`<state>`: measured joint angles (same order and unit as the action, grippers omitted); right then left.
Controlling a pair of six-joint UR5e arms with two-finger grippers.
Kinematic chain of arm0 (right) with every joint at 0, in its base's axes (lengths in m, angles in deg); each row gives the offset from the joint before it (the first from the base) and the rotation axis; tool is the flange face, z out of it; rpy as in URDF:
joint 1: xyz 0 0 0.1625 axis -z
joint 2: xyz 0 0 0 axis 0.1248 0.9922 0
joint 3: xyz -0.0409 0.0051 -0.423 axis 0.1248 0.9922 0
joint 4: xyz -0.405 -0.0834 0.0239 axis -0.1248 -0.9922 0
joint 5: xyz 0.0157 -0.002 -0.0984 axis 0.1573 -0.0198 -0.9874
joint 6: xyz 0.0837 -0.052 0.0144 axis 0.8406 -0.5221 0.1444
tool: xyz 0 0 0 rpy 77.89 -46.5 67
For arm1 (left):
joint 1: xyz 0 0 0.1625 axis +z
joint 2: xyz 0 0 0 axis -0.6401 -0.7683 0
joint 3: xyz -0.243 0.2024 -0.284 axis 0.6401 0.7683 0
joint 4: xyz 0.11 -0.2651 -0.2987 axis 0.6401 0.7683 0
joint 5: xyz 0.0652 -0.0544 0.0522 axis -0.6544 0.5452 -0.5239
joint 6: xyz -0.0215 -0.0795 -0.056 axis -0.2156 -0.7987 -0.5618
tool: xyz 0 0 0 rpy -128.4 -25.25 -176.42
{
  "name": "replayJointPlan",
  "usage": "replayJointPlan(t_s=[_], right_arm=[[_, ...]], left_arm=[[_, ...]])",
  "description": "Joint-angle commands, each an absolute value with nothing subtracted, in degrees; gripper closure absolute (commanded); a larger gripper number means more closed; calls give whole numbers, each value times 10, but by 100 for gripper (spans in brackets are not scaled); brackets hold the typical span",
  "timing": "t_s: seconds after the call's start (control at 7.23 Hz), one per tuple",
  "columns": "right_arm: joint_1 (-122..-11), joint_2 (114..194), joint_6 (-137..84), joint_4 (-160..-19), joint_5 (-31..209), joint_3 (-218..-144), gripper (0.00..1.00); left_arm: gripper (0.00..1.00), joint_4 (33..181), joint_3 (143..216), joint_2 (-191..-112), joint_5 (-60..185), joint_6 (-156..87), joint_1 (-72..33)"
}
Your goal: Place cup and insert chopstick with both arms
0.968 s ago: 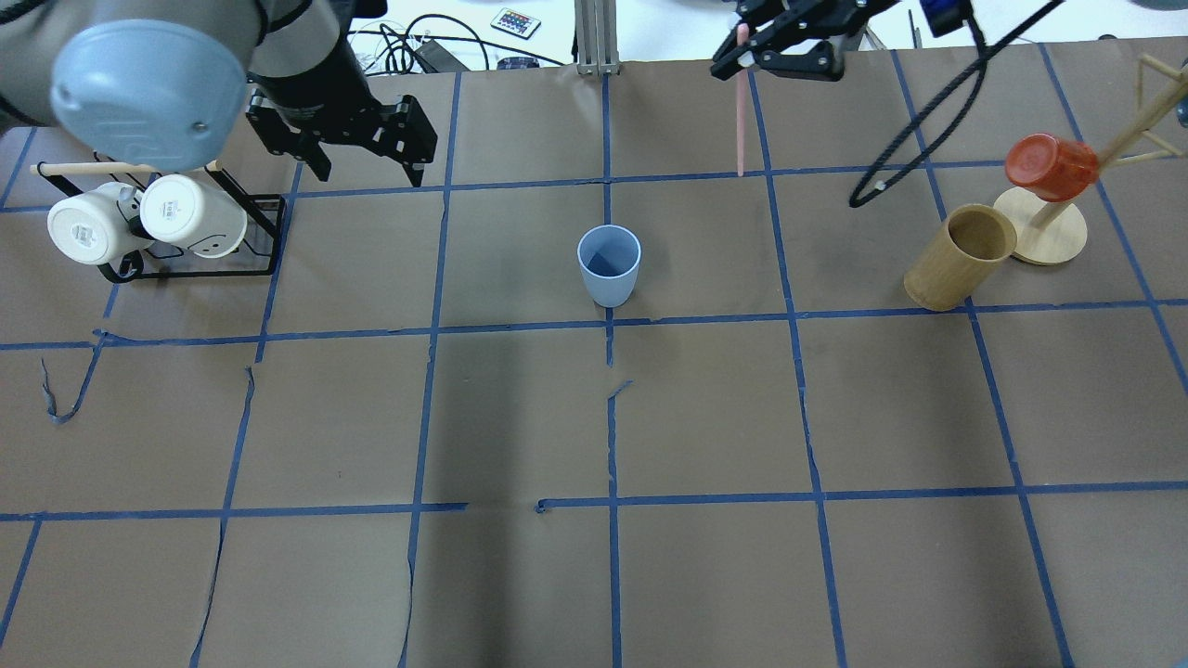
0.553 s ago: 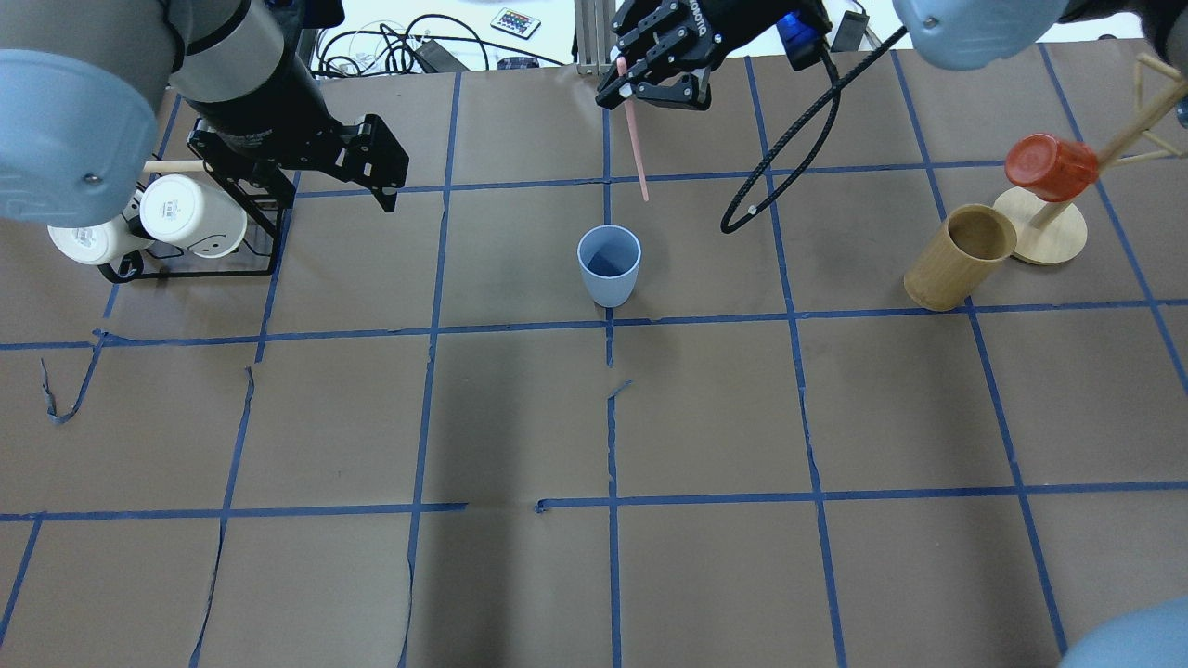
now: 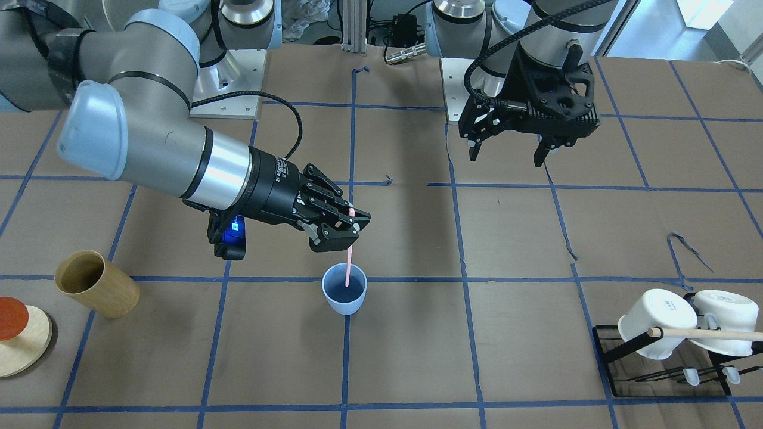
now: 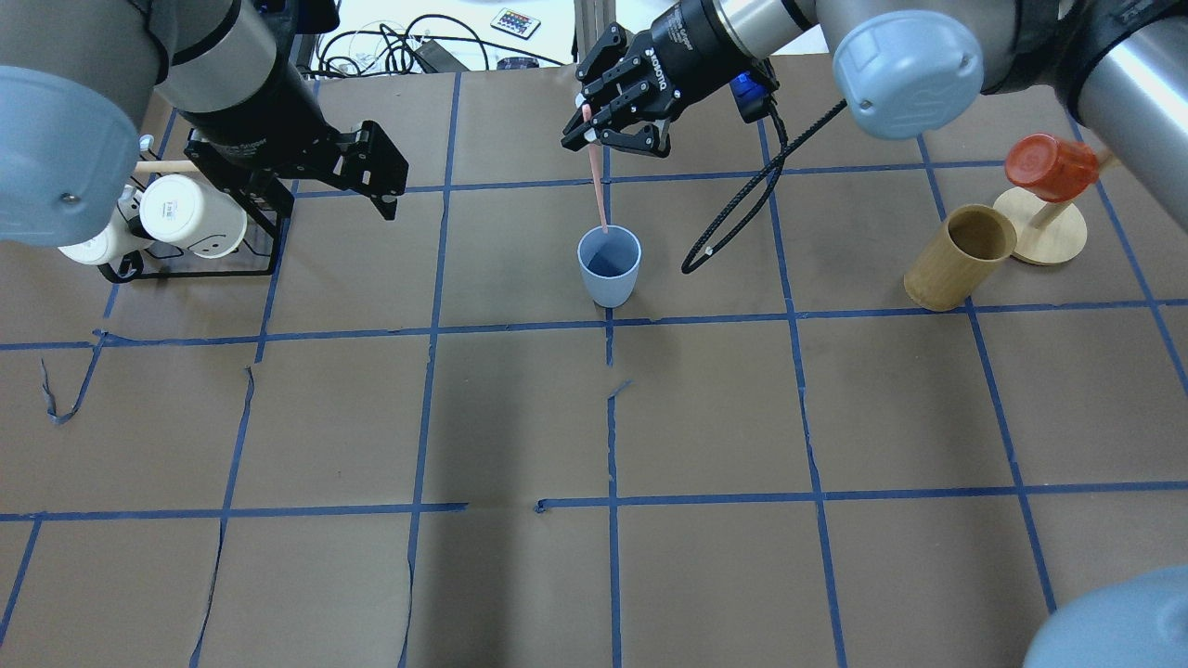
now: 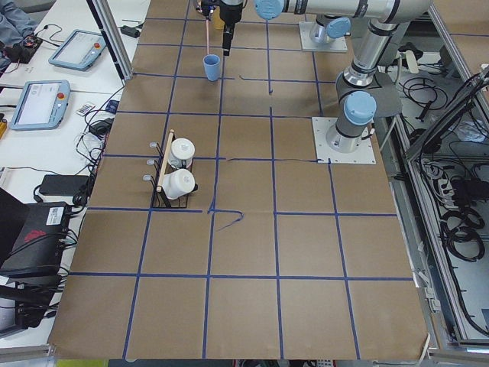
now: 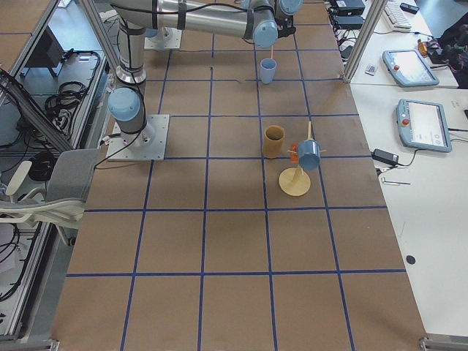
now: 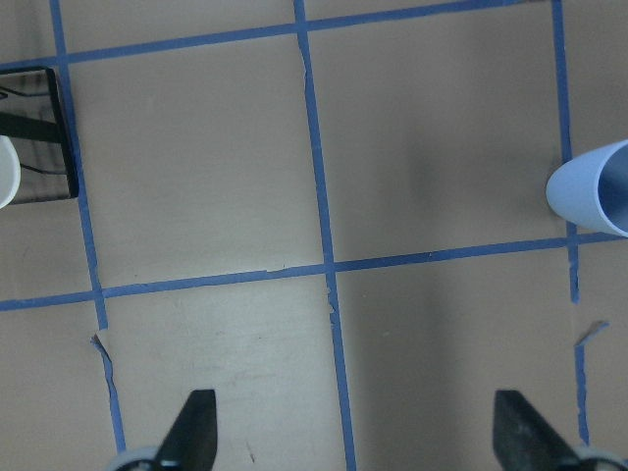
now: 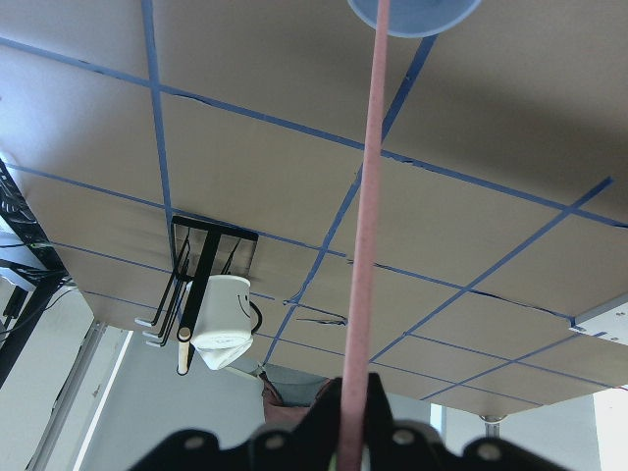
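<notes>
Blue cup [image 3: 344, 296] stands upright mid-table [image 3: 417, 363], mouth up, so the placing part looks done. Right gripper [image 3: 351, 230] pinches the pink chopstick [image 3: 348, 262] by its top end. The stick hangs near-vertical, probably so it can drop straight in. Its lower tip is at the cup's mouth; can't tell if it's below the rim. Left gripper [image 3: 506, 158] is spread wide and empty, well apart from the cup on the mug rack [image 3: 614, 357] side, likely kept clear of the insertion. Judged next: lower the chopstick, then let go.
</notes>
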<state>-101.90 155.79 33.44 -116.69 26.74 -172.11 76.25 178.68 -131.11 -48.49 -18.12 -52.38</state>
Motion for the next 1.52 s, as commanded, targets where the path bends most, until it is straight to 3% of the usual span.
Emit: replayJointPlan(t_s=[0.0,0.28,0.41,0.69,1.11,1.38], right_arm=[[-1019,1557,336,-1175,270,-1754,100],[-1018,1559,343,-1170,272,-1766,100],[-1018,1559,338,-1176,268,-1766,1],[-1017,1564,341,-1173,269,-1759,0],[-1007,1579,339,-1118,187,-1673,0],[-1003,1599,275,-1111,57,-1659,0]], left_arm=[[0,764,1789,-1310,-484,-184,-517],[0,771,1789,-1310,-486,-202,-520],[0,773,1789,-1310,-486,-208,-520],[0,773,1788,-1310,-486,-208,-520],[0,774,1788,-1309,-486,-208,-520],[0,774,1789,-1310,-486,-208,-520]])
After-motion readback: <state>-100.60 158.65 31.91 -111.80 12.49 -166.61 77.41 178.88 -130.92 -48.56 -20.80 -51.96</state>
